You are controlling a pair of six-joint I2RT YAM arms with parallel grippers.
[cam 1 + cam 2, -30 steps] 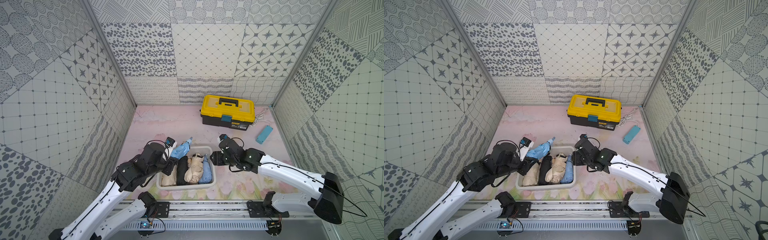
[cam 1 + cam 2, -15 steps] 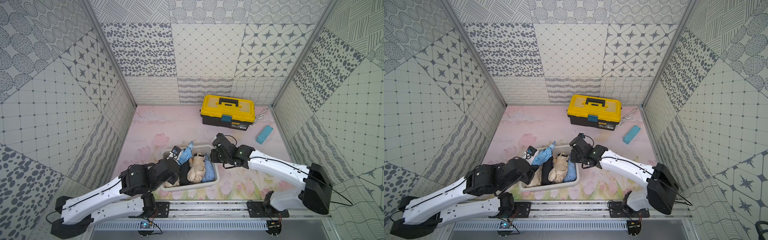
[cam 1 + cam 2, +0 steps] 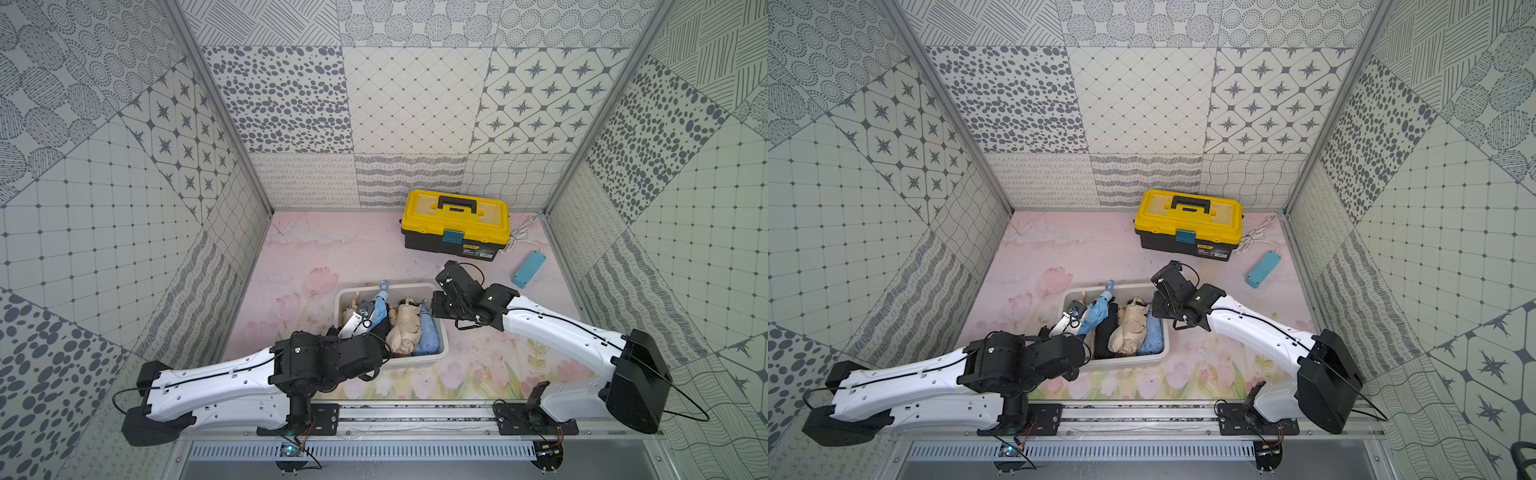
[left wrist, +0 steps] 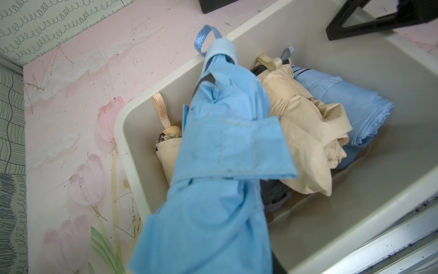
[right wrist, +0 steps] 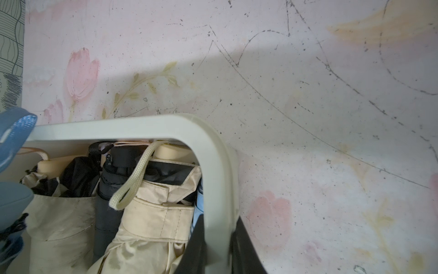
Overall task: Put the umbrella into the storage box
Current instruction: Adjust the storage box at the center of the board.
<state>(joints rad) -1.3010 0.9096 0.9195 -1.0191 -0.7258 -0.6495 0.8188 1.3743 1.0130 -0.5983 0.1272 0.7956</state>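
The storage box (image 3: 441, 340) (image 3: 1165, 345), a white tub, stands near the front middle of the table. My left gripper (image 3: 371, 322) is shut on the umbrella (image 3: 379, 308) (image 3: 1096, 311), light blue and folded. It slants over the box's left part, and its strap end reaches past the far rim. In the left wrist view the umbrella (image 4: 220, 147) hides my fingers above the box wall (image 4: 125, 147). My right gripper (image 5: 218, 249) (image 3: 436, 309) is shut on the box's right rim (image 5: 142, 127), one dark finger on each side.
Inside the box lie beige umbrellas (image 3: 405, 328), a black one (image 5: 106, 189) and another blue one (image 3: 428, 334). A yellow-lidded toolbox (image 3: 455, 224) stands at the back right. Beside it are a white cable (image 3: 521, 237) and a teal case (image 3: 528, 269). Patterned walls close three sides.
My left arm has lowered the blue umbrella a little, keeping it over the box's left part. My right gripper moved onto the box's right rim and shut on it.
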